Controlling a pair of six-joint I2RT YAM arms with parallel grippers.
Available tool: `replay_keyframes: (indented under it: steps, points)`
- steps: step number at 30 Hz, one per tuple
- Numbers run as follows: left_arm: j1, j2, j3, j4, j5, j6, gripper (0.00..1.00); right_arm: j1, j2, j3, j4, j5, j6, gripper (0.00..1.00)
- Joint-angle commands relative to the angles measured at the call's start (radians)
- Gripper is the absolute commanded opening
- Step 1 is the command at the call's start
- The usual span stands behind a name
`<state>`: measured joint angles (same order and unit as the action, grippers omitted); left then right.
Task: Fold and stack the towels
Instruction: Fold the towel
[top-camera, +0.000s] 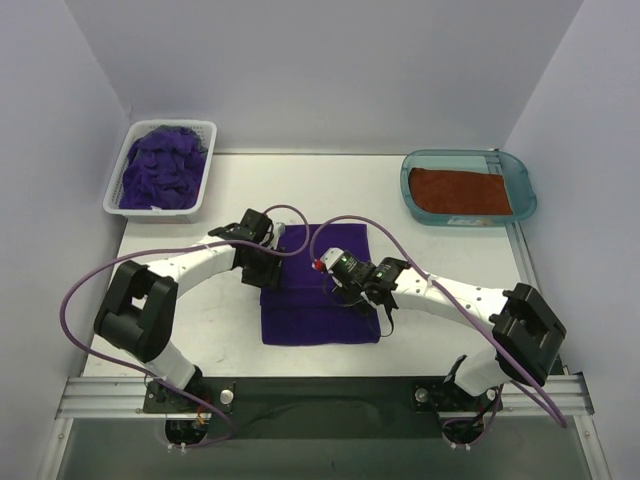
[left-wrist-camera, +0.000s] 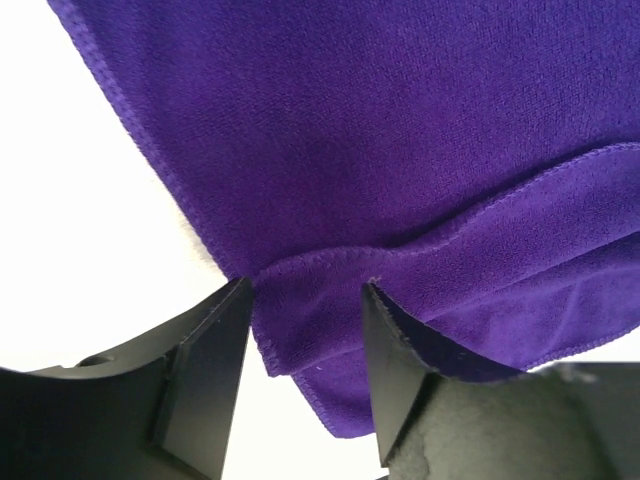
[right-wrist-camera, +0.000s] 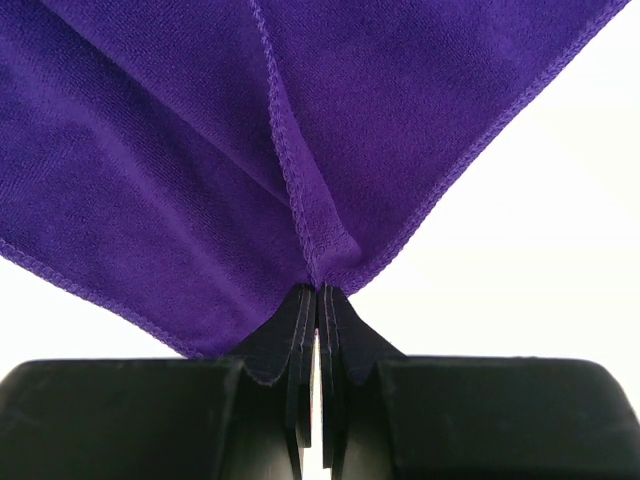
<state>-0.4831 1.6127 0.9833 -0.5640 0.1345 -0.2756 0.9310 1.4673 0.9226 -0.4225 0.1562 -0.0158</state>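
My right pincer (right-wrist-camera: 318, 293) pinches the towel (top-camera: 310, 318), my left pincer (left-wrist-camera: 306, 290) straddles its doubled corner, spread; closing on one layer only could pull the fold apart

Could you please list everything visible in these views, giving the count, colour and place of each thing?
folded towel: one, deep purple, flat on the middle of the table, between the two grippers
towel heap: count unclear, deep purple, crumpled in the basket
flat towel: one, rust-orange, lying in the tray
basket: one, white and slotted, far left corner of the table
tray: one, translucent teal, far right corner
table: one, white, under everything
cables: two, purple, looping along the arms
left gripper: one, black, fingers apart astride the folded towel's corner
right gripper: one, black, shut on the folded towel's edge
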Motion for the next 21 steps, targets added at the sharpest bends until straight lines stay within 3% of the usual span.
replay_keyframes:
  steps: [1,21]
  points:
    - [0.005,0.009,0.023,0.013,0.037,-0.022,0.56,0.003,-0.036,-0.013,-0.010,0.032,0.010,0.00]
    - [0.000,-0.158,-0.008,-0.001,0.151,-0.089,0.52,0.002,-0.048,-0.025,-0.001,0.043,0.016,0.00]
